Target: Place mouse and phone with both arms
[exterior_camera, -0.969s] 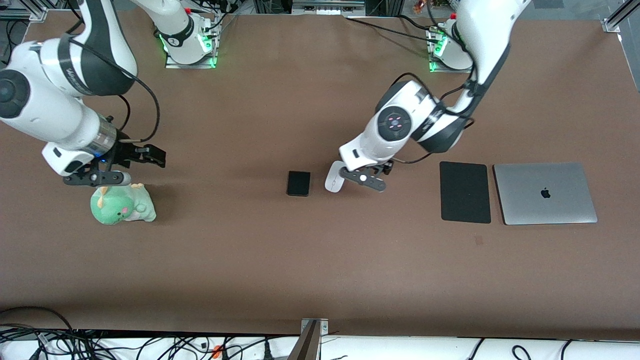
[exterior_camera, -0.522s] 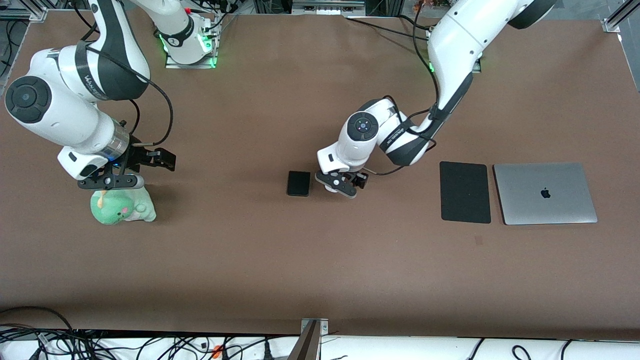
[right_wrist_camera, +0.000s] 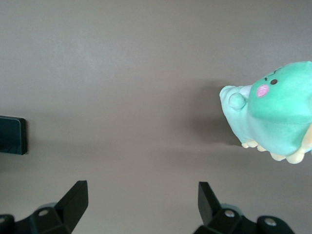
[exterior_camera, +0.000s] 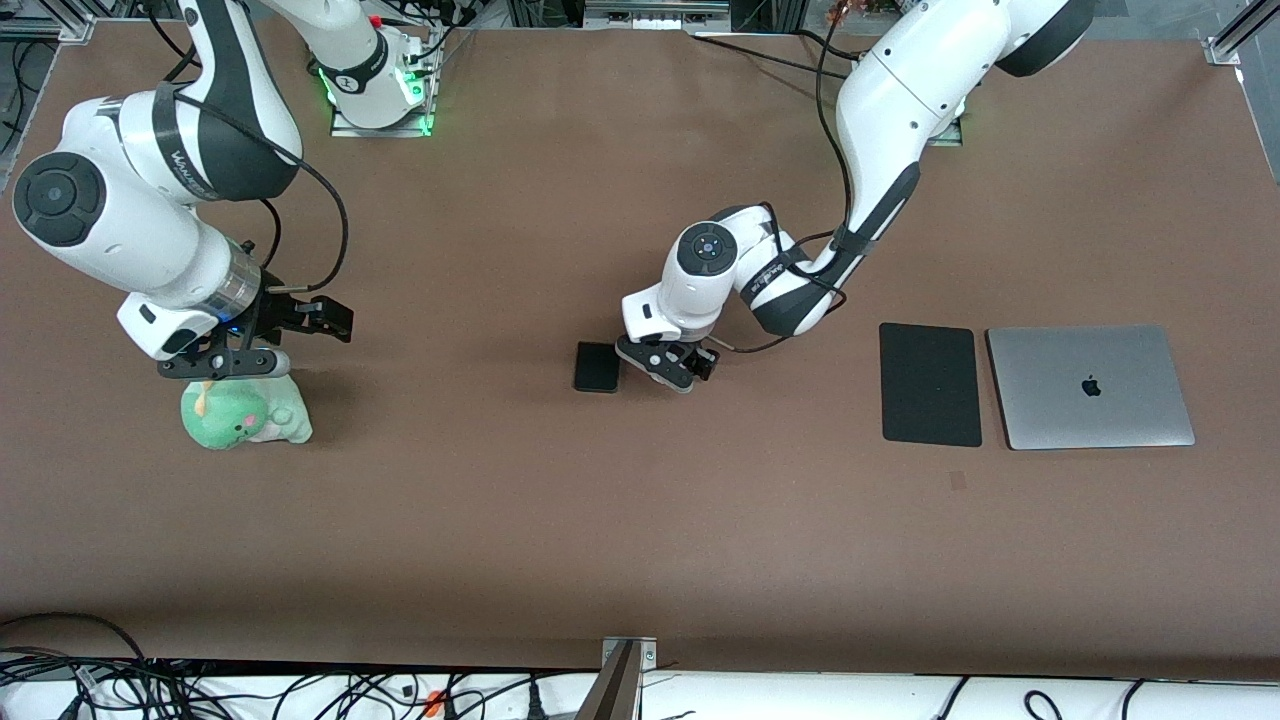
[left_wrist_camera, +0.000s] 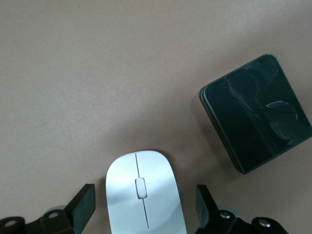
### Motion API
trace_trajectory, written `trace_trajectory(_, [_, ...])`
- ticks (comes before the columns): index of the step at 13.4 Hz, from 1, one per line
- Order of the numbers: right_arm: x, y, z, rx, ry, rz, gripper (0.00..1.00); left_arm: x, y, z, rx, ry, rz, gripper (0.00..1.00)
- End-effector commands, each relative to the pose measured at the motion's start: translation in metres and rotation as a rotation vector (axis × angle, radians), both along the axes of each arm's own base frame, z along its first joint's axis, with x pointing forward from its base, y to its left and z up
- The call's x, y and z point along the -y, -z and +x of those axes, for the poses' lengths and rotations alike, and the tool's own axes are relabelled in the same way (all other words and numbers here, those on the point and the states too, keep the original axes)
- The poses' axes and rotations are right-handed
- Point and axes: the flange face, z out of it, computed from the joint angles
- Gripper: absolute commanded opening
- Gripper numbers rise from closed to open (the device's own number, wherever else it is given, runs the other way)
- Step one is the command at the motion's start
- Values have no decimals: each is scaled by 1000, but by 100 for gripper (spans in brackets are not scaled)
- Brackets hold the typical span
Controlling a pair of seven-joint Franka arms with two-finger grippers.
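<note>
The white mouse [left_wrist_camera: 143, 194] lies on the brown table between the open fingers of my left gripper [left_wrist_camera: 145, 207], with a gap on each side. In the front view the left gripper [exterior_camera: 662, 366] covers the mouse, which is hidden there. The black phone [exterior_camera: 597, 367] lies flat beside it toward the right arm's end, and shows in the left wrist view [left_wrist_camera: 256, 112] and at the edge of the right wrist view [right_wrist_camera: 11, 135]. My right gripper [exterior_camera: 262, 345] is open and empty, above the table at the right arm's end [right_wrist_camera: 141, 204].
A green plush dinosaur [exterior_camera: 243, 414] sits under the right gripper's hand, and shows in the right wrist view [right_wrist_camera: 273, 113]. A large flat black pad [exterior_camera: 929, 384] and a closed silver laptop [exterior_camera: 1090, 386] lie side by side toward the left arm's end.
My left gripper has moved toward the phone and down, from beside the mouse to over it, its fingers now on either side. The right arm shifted slightly and then held still.
</note>
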Motion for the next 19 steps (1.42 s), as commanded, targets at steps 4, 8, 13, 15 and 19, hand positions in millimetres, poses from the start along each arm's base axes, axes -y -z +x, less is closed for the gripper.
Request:
trace_trajectory(4, [-12, 9, -6, -10, 21, 10, 100, 2, 10, -3, 0, 13, 28, 30])
trace_trajectory(8, [-16, 17, -10, -29, 15, 5, 100, -17, -42, 10, -18, -32, 123, 19])
trace_trajectory(13, [-65, 45, -16, -7, 66, 5, 100, -91, -156, 28, -64, -221, 362, 29])
trace_trajectory(15, [-122, 69, -25, 14, 125, 10, 100, -152, -175, 49, -118, -295, 428, 29])
trace_trajectory(19, [-221, 119, -57, 54, 118, 21, 100, -276, -170, 91, -225, -336, 449, 28])
